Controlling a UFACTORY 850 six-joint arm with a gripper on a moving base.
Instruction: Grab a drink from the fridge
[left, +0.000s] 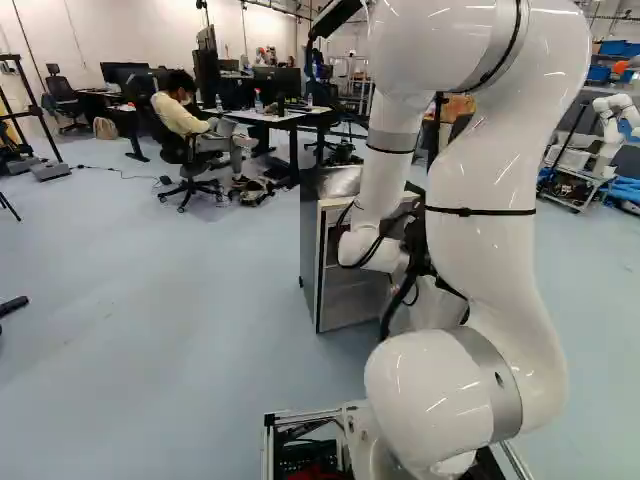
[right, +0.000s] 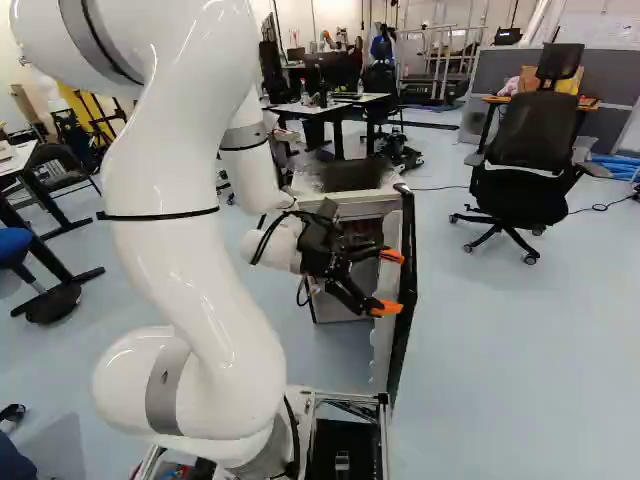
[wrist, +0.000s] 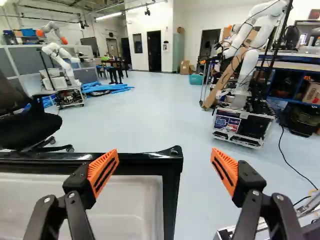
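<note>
In the right base view my gripper (right: 393, 282) is beside the inner side of the fridge door (right: 408, 290), which stands open. The wrist view shows the gripper (wrist: 164, 165) open wide, with nothing held between its orange pads. The door's black edge (wrist: 171, 197) runs between and below the two fingers, and its white inner lining (wrist: 130, 205) lies by one of them. The fridge (left: 312, 240) stands ahead of the base, partly hidden behind my arm; pale shelves show inside. I cannot make out a drink in any view.
An office chair (right: 530, 140) stands beyond the door, and desks (right: 335, 105) stand behind the fridge. Another robot (wrist: 241, 117) on a wheeled base is across the floor; a second (wrist: 65, 75) stands near blue tubes. A dark reflection (right: 352, 176) lies on the fridge top.
</note>
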